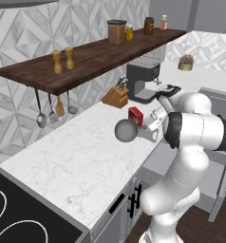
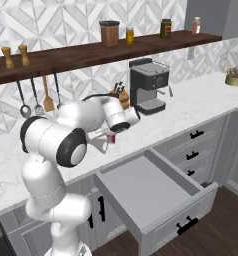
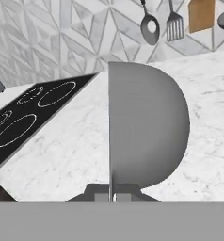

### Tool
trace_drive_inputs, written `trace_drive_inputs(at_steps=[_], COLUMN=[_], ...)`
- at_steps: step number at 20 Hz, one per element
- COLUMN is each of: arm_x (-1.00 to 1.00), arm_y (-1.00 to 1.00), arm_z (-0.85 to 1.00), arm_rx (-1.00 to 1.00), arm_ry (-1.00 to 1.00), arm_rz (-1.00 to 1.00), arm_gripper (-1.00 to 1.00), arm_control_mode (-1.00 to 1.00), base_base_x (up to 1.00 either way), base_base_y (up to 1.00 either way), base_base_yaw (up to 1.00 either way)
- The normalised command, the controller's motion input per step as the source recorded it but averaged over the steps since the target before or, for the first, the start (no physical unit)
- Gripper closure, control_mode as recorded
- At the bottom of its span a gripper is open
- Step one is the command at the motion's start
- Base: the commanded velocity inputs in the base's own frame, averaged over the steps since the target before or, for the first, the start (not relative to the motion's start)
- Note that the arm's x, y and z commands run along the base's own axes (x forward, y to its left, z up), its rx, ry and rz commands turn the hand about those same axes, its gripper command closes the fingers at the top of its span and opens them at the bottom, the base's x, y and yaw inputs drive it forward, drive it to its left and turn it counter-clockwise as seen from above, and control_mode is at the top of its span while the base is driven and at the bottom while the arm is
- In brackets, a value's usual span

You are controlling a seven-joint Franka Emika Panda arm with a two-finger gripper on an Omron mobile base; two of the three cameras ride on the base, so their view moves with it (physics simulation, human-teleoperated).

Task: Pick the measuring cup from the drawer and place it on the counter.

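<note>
The small round dull-grey metal measuring cup (image 1: pixel 127 131) hangs in the air above the long white marble surface (image 1: pixel 81 161) w/ faint grey veining, held by its short stubby handle. The two-finger end effector (image 3: pixel 115 196) is clamped closed on that handle; in the hand view the cup (image 3: pixel 147 134) sits right ahead of the fingertips, tipped on its side, its rim edge-on as a vertical line and the rounded bowl bulging to the right.

Landmark = small red box (image 1: pixel 136 116) standing on the surface. In the left base view the cup is just in front of and a bit left of the red box, partly overlapping it in the picture; can't tell if they touch. Behind the red box stands a tan wooden knife block (image 1: pixel 116 96), and further back & right of that a dark grey espresso machine (image 1: pixel 143 78). In the right base view the red box (image 2: pixel 111 138) peeks out under the arm's wrist; cup itself is hidden by the arm there.

The wide shallow drawer (image 2: pixel 156 195) w/ light grey panel front and pale grey inside is pulled fully out, below and right of the red box. The black glass stove top (image 3: pixel 24 122) lies at the left end of the surface, well apart from the red box
</note>
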Motion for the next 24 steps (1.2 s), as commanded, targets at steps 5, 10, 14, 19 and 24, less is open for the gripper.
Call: trace_drive_inputs(at_steps=[5,10,14,19,24], arm_x=[0.63,0.46,0.13,-0.20,-0.49], arm_y=[0.51,0.30,0.01,0.02,-0.01], arm_z=[-0.75,-0.78,-0.74,0.08,0.50], arm_rx=[-0.16,-0.11,-0.07,-0.01,0.01], arm_ry=[0.01,0.01,0.00,-0.08,-0.14], arm_rz=[0.00,0.00,0.00,0.00,-0.01], arm_gripper=[1.00,1.00,1.00,-1.00,-1.00], arm_control_mode=[-1.00,-1.00,-1.00,-1.00,-1.00], base_base_x=[0.00,0.00,0.00,0.00,0.00], base_base_y=[0.00,0.00,0.00,0.00,0.00], base_base_yaw=[0.00,0.00,0.00,0.00,0.00])
